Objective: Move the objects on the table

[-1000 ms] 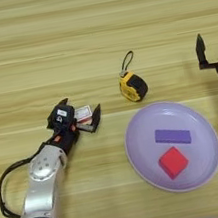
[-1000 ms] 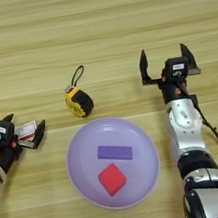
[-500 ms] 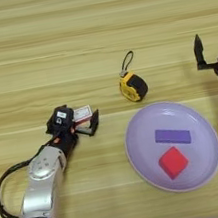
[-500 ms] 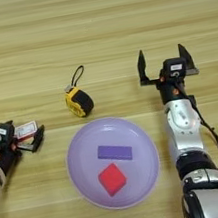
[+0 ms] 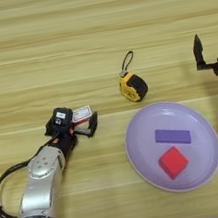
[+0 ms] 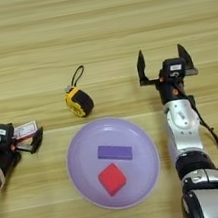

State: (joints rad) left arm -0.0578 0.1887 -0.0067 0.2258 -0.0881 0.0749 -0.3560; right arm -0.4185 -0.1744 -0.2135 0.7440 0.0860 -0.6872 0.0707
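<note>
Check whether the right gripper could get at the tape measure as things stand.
Probably yes. The right gripper hangs open over bare table, with nothing between it and the tape measure to its left; the plate lies nearer the robot.

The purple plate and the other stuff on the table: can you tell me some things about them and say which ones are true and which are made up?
1. The red cube lies on the lavender plate. True.
2. The purple block lies on the bare table, away from the plate. False: it lies on the plate, just behind the red cube.
3. The yellow tape measure sits on the table beyond the plate. True.
4. The right gripper is holding the tape measure. False: its fingers are spread open and empty, to the right of it.
5. The white card is at the left gripper, left of the plate. True.
</note>
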